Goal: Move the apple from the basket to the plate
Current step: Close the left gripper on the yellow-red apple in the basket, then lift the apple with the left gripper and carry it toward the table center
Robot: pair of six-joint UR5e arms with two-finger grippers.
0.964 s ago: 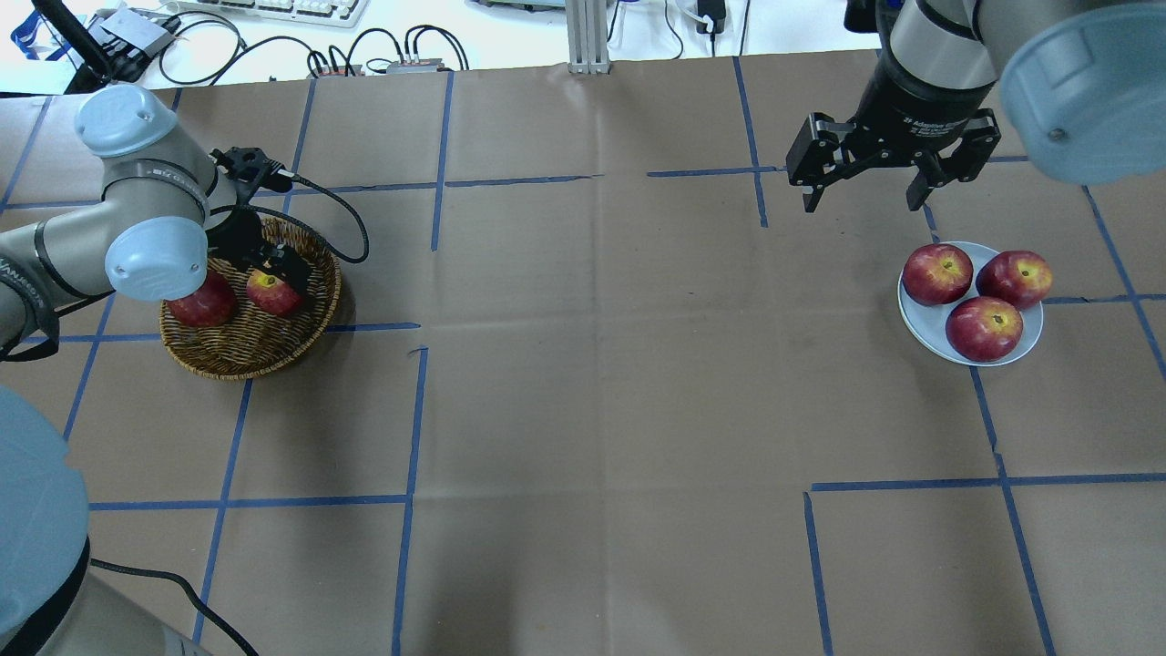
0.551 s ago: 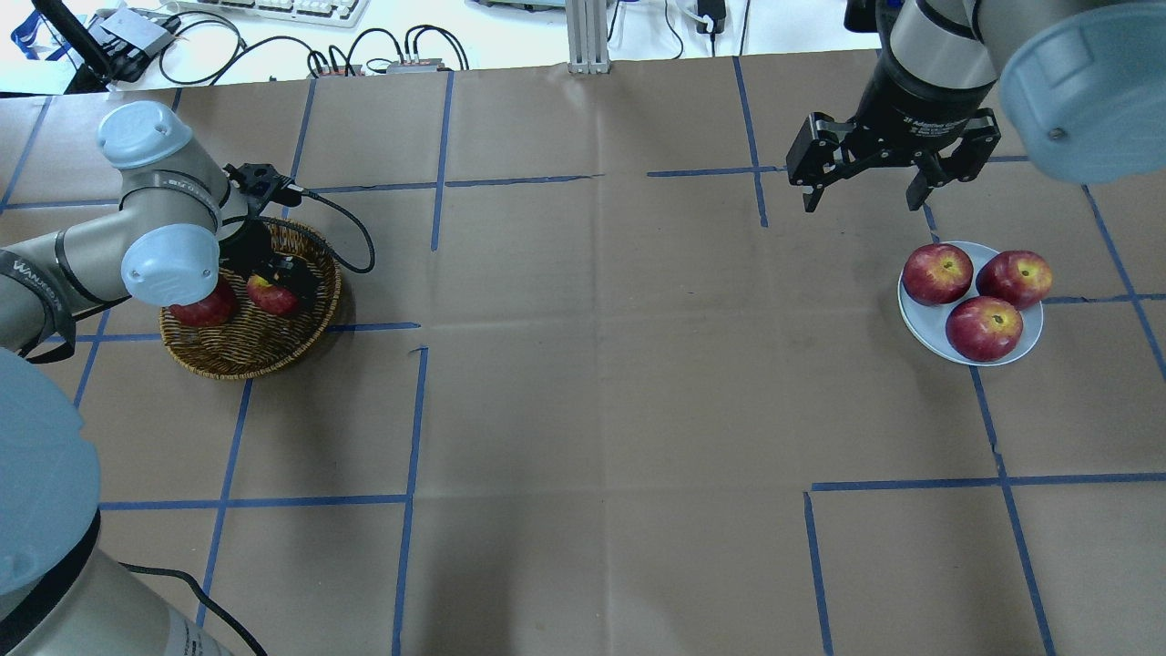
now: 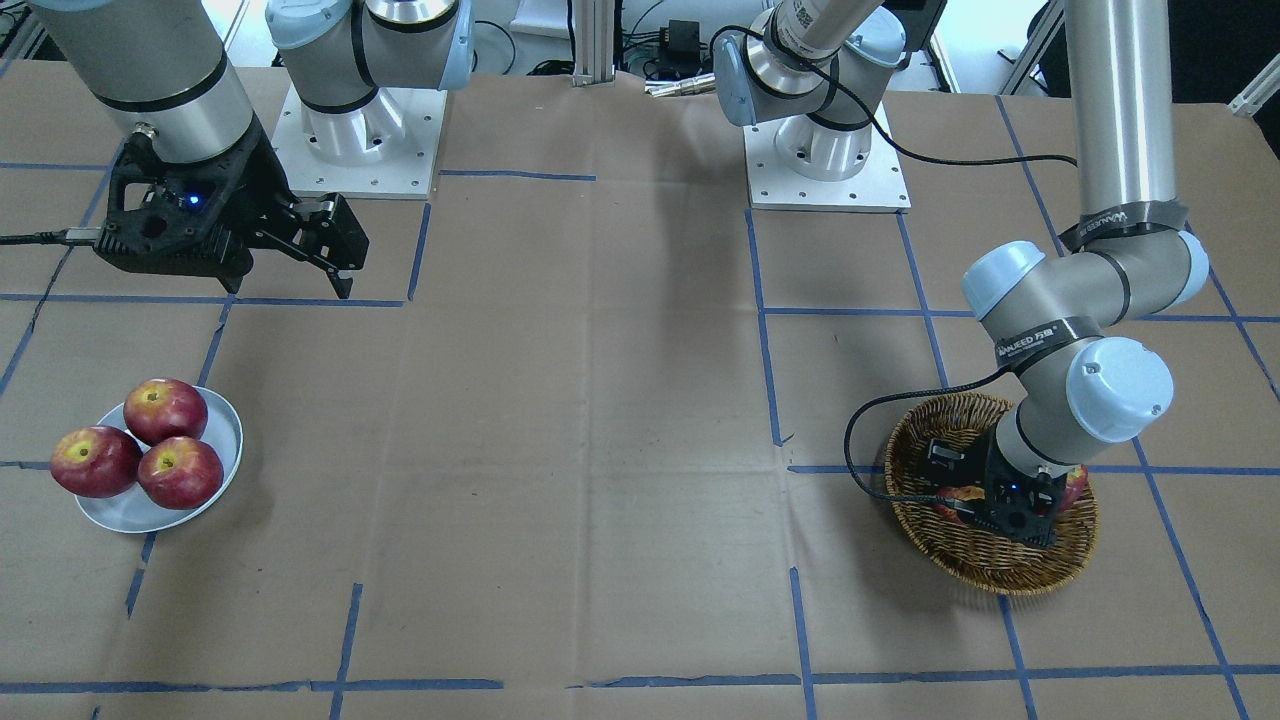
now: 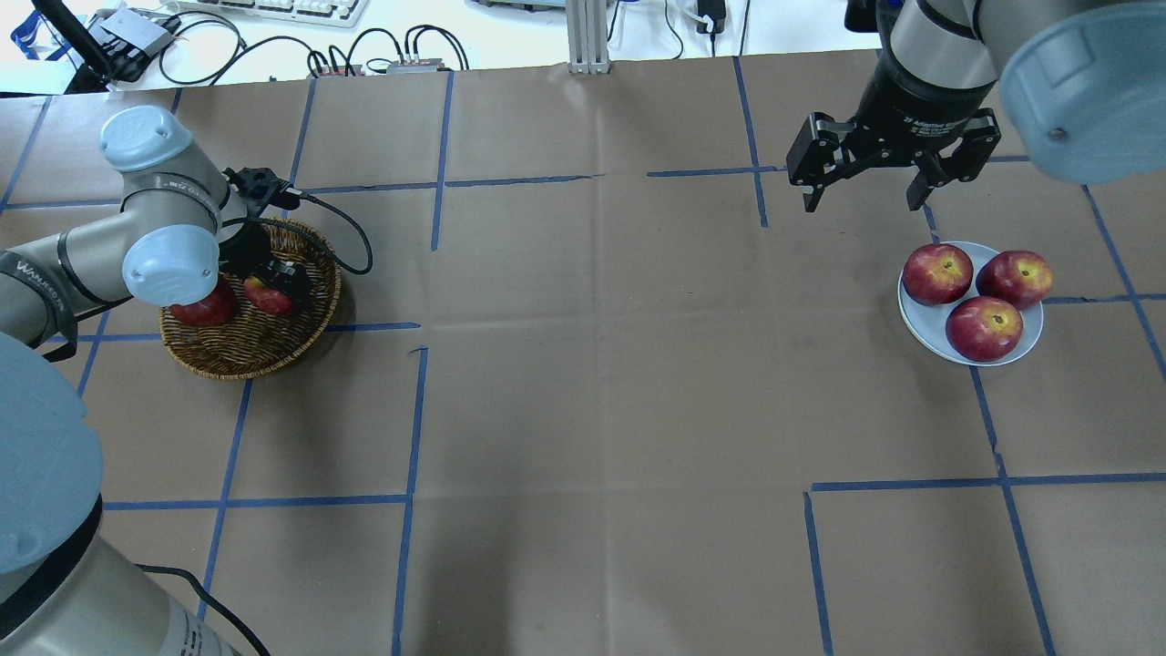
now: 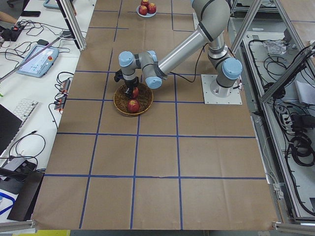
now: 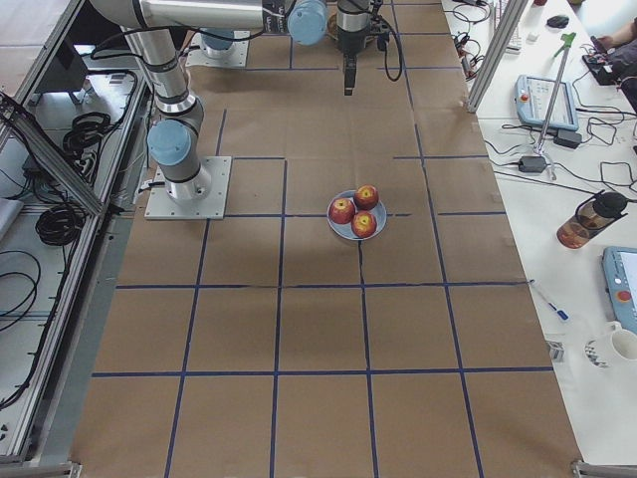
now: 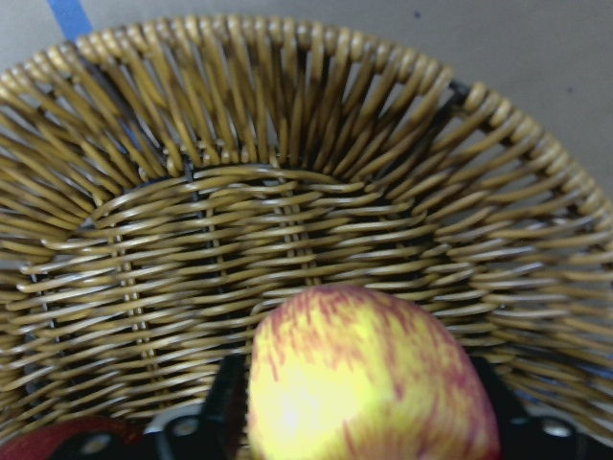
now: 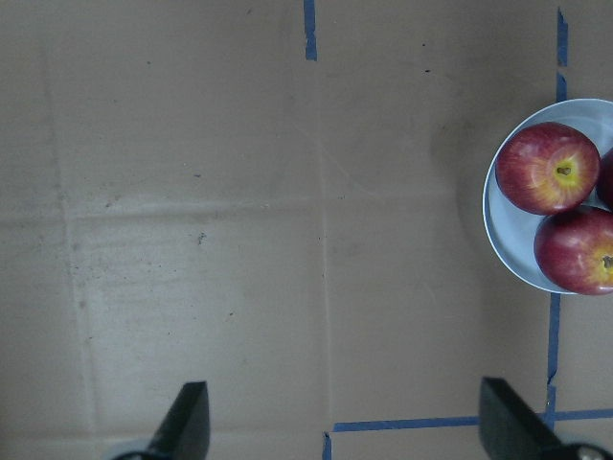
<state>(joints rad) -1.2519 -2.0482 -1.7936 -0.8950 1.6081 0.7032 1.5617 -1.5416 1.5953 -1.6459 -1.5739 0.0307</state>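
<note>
Down in the basket, at the robot's left end of the bench: apple, yellow skin with red streaks, resting on the woven floor toward the far side. Left claw lowered into the basket around it. Wrist view shows one dark finger at each flank of the fruit, still closing; not yet gripped. Apple not lifted clear of the wicker. Second apple, darker red, lies just beside it in the same basket, partly under the left arm's wrist joint.

Plate sits well apart, at the robot's right end. Three red apples on it, packed close and touching, little white showing. Right claw hangs above bare bench near the plate, on its far side; fingers spread wide, nothing between them. Blue tape lines grid the brown bench cover.
</note>
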